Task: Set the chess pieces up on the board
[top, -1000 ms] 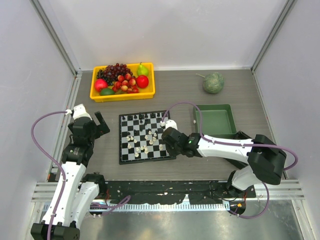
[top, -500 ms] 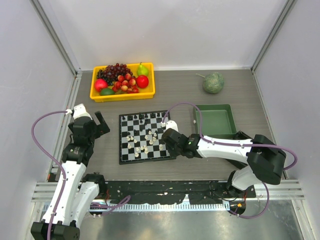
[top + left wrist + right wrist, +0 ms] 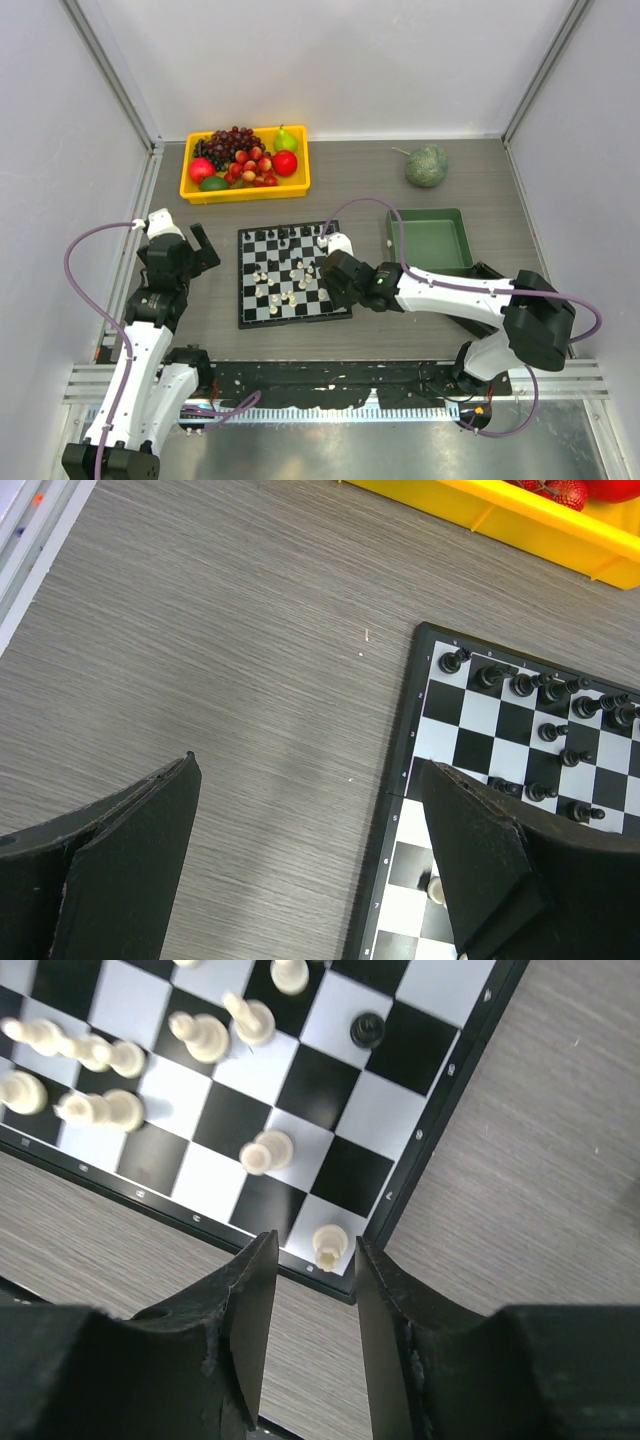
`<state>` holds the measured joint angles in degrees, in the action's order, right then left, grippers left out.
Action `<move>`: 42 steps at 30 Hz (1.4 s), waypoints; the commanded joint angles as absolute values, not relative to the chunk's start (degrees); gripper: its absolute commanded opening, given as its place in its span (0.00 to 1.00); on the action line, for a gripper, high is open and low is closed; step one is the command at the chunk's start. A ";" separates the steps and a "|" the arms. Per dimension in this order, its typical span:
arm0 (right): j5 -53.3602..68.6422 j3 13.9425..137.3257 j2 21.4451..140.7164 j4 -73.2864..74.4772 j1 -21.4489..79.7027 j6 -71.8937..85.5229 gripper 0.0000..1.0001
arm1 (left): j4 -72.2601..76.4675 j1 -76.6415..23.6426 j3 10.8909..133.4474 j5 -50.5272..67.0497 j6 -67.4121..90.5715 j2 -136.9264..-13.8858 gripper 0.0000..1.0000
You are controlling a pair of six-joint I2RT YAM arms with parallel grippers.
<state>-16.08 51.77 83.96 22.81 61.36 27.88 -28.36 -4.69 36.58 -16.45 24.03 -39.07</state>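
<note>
The board lies near the middle of the worktop, black pieces along its far edge and white pieces scattered nearer. One white piece stands upright on the board's near right corner square. The right gripper hangs over it, jaws slightly parted with the piece between the tips (a sliver of gap shows on each side). The left gripper hovers over bare worktop just beside the board's left edge, jaws spread wide and holding nothing.
</note>
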 commanded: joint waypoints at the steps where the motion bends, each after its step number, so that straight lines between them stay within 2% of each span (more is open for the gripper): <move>1: -18.46 56.59 81.82 22.68 61.70 25.76 0.43 | -25.84 -4.22 36.56 -16.17 24.52 -38.85 0.99; 12: -16.17 62.40 86.30 22.15 61.70 23.47 0.45 | -26.10 -4.04 36.39 -16.61 24.26 -38.50 0.99; 22: -15.91 69.78 95.35 23.12 61.43 20.92 0.39 | -26.28 -3.78 36.48 -16.61 23.82 -38.32 0.99; 42: -14.06 77.08 104.32 24.08 58.54 17.58 0.35 | -27.07 -3.16 37.09 -16.44 23.03 -39.73 0.99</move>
